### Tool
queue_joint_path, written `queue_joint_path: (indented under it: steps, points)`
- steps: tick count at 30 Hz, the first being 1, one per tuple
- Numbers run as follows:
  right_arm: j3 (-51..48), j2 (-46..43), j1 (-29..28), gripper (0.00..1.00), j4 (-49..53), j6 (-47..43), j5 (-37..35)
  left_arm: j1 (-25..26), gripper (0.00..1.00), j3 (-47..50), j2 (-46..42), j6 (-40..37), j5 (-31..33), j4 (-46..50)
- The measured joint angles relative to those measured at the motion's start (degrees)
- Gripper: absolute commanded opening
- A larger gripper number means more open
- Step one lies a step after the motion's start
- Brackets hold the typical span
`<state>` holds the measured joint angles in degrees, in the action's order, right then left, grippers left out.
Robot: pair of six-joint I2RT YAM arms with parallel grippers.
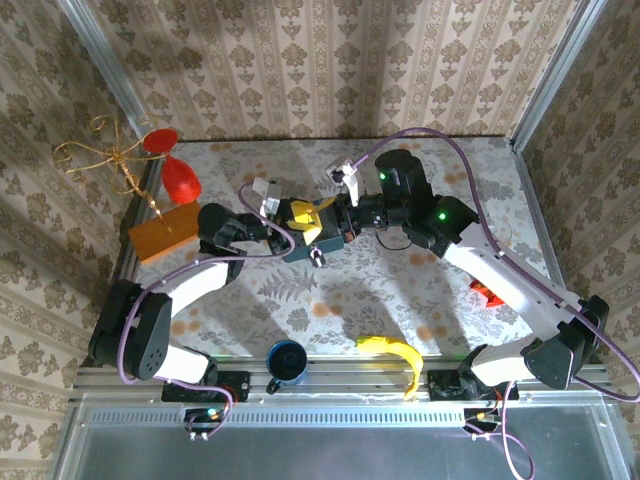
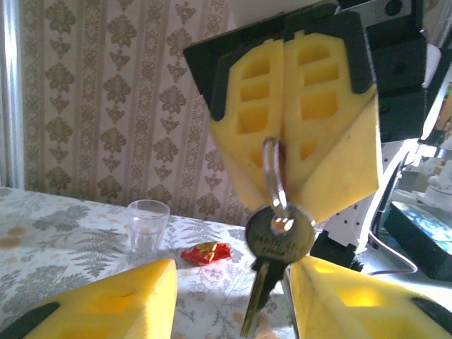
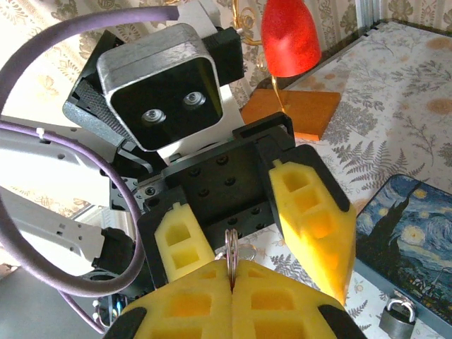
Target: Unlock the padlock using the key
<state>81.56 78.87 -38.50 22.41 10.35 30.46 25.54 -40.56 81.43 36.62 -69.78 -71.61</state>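
Top external view: my left gripper (image 1: 292,215) and right gripper (image 1: 335,222) met nose to nose at mid-table, with a blue tin (image 1: 300,248) just at their 6 o'clock. Left wrist view: the right jaws were pressed together, pinching the ring of the key (image 2: 277,240). It hung between my left fingers (image 2: 120,300), which were spread apart and clear of it. Right wrist view: the padlock (image 3: 397,316) sat at 5 o'clock against the tin's near edge; whether it rested on the tin I could not tell.
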Motion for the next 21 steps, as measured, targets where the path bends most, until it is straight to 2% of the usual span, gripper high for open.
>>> queue_joint_path:
  steps: [5,21]
  points:
    - [-0.46,-0.02,0.39,0.00,-0.09,-0.15,-0.57,0.26,0.18,-0.24,0.00,0.66,-0.76,-0.52]
    - [-3.74,-1.79,1.03,0.00,-2.56,0.09,-2.45,-0.33,0.00,0.00,-0.81,0.70,0.48,0.48]
